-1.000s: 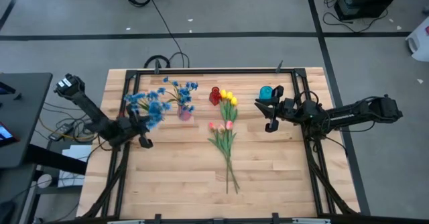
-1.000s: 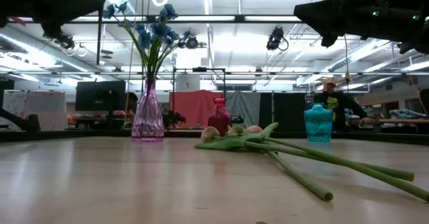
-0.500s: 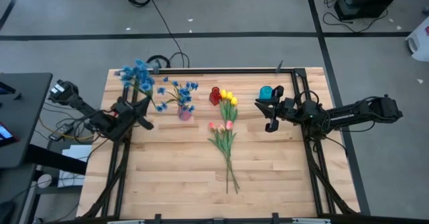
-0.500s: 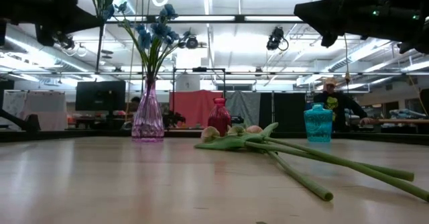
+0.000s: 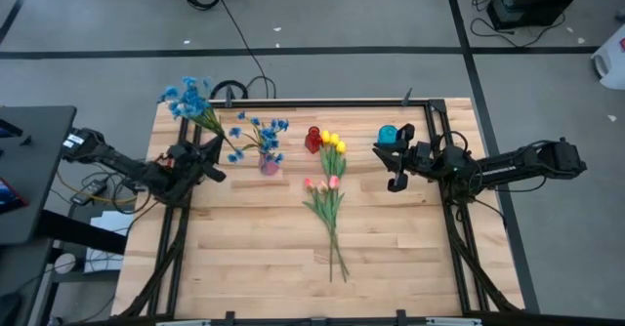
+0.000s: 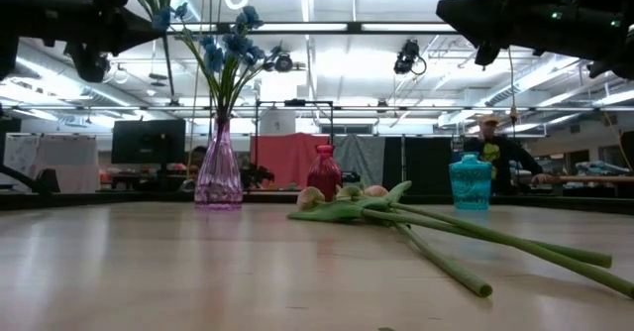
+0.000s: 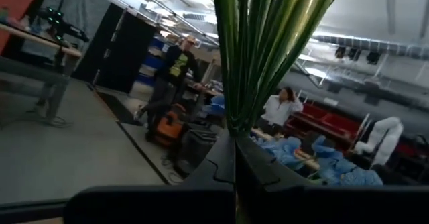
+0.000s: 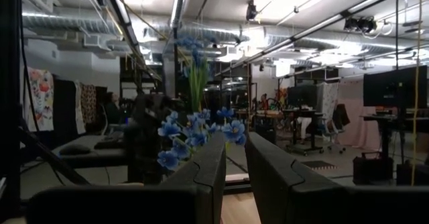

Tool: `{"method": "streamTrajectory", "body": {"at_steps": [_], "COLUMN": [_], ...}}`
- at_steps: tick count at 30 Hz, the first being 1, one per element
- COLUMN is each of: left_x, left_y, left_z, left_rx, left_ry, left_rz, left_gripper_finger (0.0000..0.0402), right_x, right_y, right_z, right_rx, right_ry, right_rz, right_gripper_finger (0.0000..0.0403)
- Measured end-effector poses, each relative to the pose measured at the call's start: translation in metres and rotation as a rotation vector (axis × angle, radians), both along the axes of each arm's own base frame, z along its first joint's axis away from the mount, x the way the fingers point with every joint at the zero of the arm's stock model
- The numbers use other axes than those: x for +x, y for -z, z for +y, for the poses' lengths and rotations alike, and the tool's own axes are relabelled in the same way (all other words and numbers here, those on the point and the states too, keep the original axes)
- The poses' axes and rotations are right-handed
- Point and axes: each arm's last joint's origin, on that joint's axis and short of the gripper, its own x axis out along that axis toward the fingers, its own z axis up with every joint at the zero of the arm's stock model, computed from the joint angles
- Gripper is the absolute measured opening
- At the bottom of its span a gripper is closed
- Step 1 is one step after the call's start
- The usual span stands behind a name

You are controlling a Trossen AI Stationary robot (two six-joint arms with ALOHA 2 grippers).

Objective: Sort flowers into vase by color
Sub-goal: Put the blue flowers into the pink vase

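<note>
While clamped in the left gripper (image 5: 202,157), blue flower bunch (image 5: 187,100) overhung the counter (image 5: 254,248) edge | stem ends hidden | right gripper (image 5: 395,159) slightly parted, empty

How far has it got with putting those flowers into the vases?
Some blue flowers already stand in the pink vase. The left pincer holds another blue bunch up near the table's far left corner. The pink tulips and yellow tulips lie on the table; the red vase and teal vase hold nothing. The right pincer waits beside the teal vase.
</note>
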Motion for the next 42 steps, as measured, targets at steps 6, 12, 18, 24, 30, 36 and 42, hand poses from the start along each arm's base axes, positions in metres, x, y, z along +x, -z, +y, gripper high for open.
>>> {"method": "streamTrajectory", "body": {"at_steps": [6, 12, 18, 24, 30, 36, 42], "left_x": [0.011, 0.028, 0.038, 0.042, 0.047, 0.053, 0.054], "left_y": [-0.001, -0.013, -0.010, -0.008, -0.002, 0.003, 0.004], "left_z": [0.007, 0.018, 0.030, 0.038, 0.041, 0.041, 0.041], "left_rx": [0.023, 0.076, 0.086, 0.101, 0.073, 0.070, 0.115], "left_ry": [0.039, 0.067, 0.103, 0.158, 0.190, 0.191, 0.175], "left_rz": [-0.030, 0.023, 0.053, 0.046, 0.067, 0.092, 0.132], "left_gripper_finger": [0.0000, 0.0000, 0.0000, 0.0000, 0.0000, 0.0000, 0.0000], "right_x": [0.000, 0.000, 0.000, 0.000, 0.000, 0.000, 0.001], "right_y": [-0.001, -0.001, -0.001, 0.000, 0.000, 0.001, 0.001], "right_z": [0.000, 0.000, 0.000, 0.000, 0.000, 0.000, 0.000], "right_rx": [-0.003, -0.004, -0.008, -0.009, -0.010, -0.010, -0.008], "right_ry": [-0.006, -0.006, -0.006, -0.006, -0.006, -0.005, -0.004], "right_rz": [-0.010, -0.012, -0.005, 0.000, 0.001, 0.008, 0.017], "right_gripper_finger": [0.0074, 0.0074, 0.0074, 0.0074, 0.0074, 0.0074, 0.0074]}}
